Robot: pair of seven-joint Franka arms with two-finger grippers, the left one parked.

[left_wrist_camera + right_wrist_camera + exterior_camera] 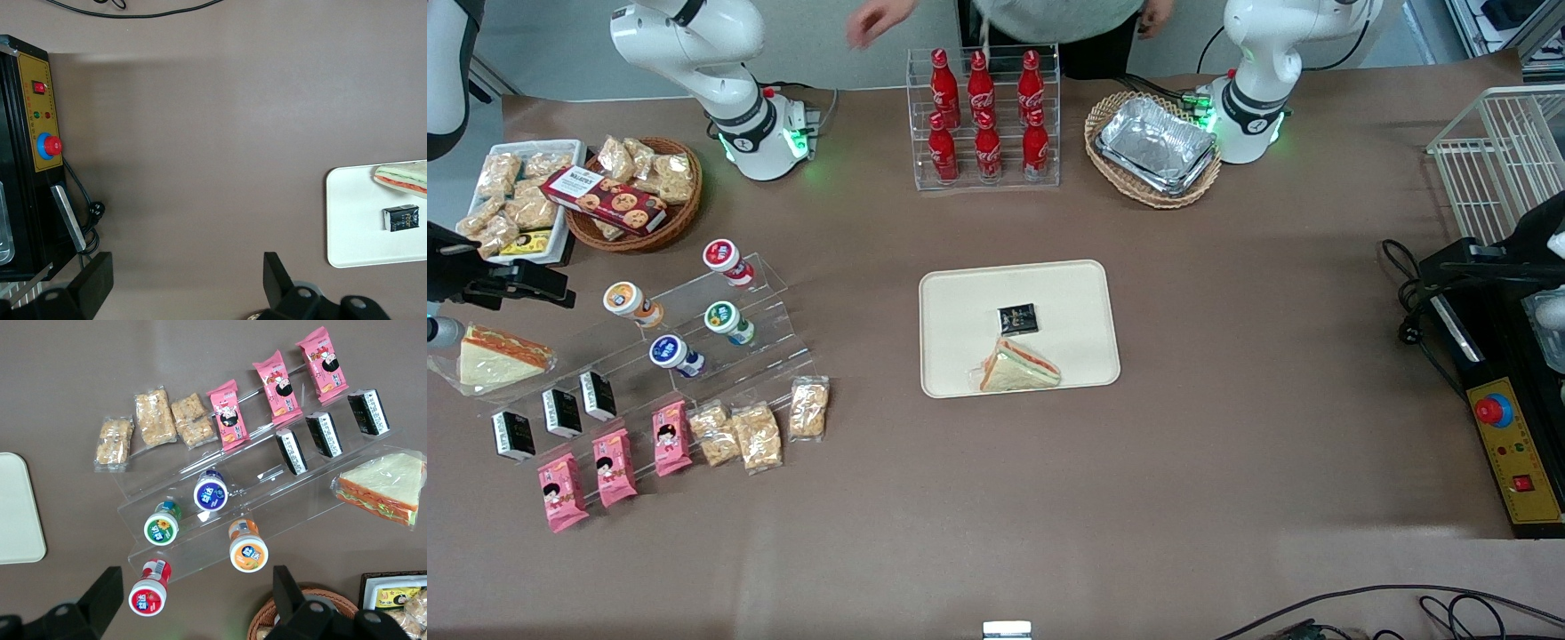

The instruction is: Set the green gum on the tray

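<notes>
Brown paper covers the table; green gum (728, 321) sits on the clear acrylic step rack (694, 347), w/ blue-lidded bottle (675, 353) just beside on the same step, orange-lidded bottle (631, 303) and red-lidded bottle (727, 260) near, beige tray (951, 307) well apart w/ a sandwich (1018, 367) and a small black packet (1018, 318) on it. Gripper (193, 600) hangs above the rack, fingers spread wide, holding nothing. Risk as I judge it: a finger clips the neighbours on descent, or the round bottle slips from the grip, or it gets set down on the sandwich.
</notes>
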